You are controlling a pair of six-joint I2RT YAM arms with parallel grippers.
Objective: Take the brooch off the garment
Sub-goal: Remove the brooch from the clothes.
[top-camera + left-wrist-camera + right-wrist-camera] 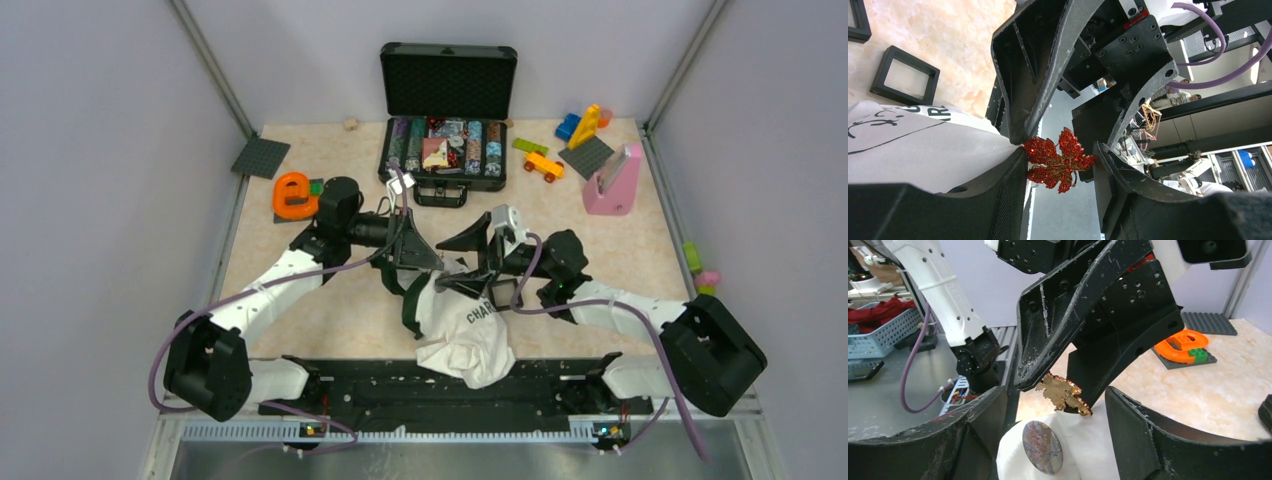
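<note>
1. Left gripper (1062, 150): clamped on the brooch (1058, 160). One finger bears on each side edge of the leaf shape.
2. Right gripper (1054, 390): fingers apart. They flank the brooch from the opposite side, and the right wrist view shows a gap on each side.
3. Both grippers meet tip to tip over the middle of the table (320, 300), above the bunched top of the garment (465, 335).
4. Brooch: a red glittering maple leaf with a gold back. It is held off the table between the left fingers.
5. The lower edge of the brooch lies against the white cloth. Whether the pin is still through the cloth cannot be told.
6. Garment: white with black lettering. It rises in a bunch to the grippers and drapes over the near table edge onto the black rail.
7. Badge (1043, 447): round and mottled, on the garment just below the brooch.
8. Case (447, 105): open, at the far edge, behind the grippers.
9. Letter "e" (293, 193): orange, on a grey plate, far left, well apart from the garment.
10. Toy car (543, 165): orange, to the right of the case.
</note>
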